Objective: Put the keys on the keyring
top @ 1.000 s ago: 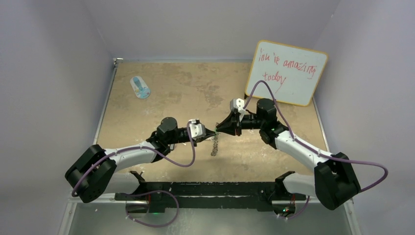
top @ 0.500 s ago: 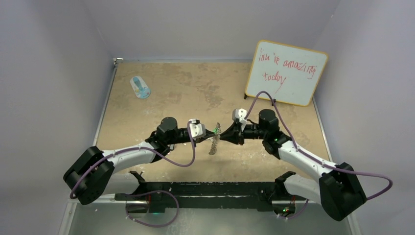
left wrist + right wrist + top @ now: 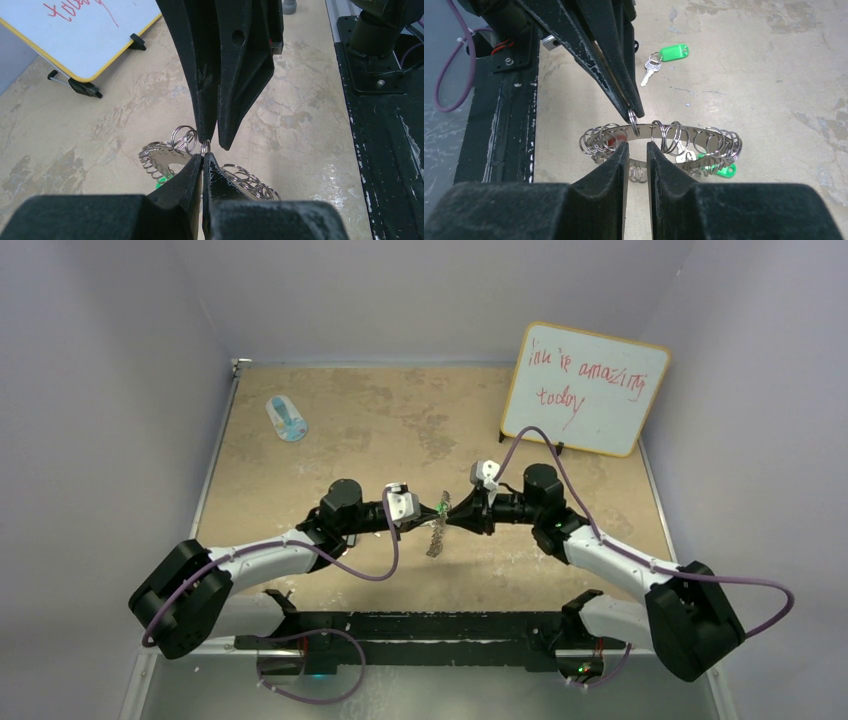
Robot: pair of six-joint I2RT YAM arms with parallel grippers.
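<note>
The loop-rimmed silver keyring (image 3: 689,135) hangs aloft; one green-tagged key (image 3: 672,52) lies flat, well apart.

Bright, even light; shadows soft — focus mostly sharp.

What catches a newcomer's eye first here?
Two grippers meet tip to tip mid-table: the left gripper pinches a wire loop of the keyring, which hangs beneath, and the right gripper faces it, slightly open. A green-tagged key lies on the table; a whiteboard leans at far right.
</note>
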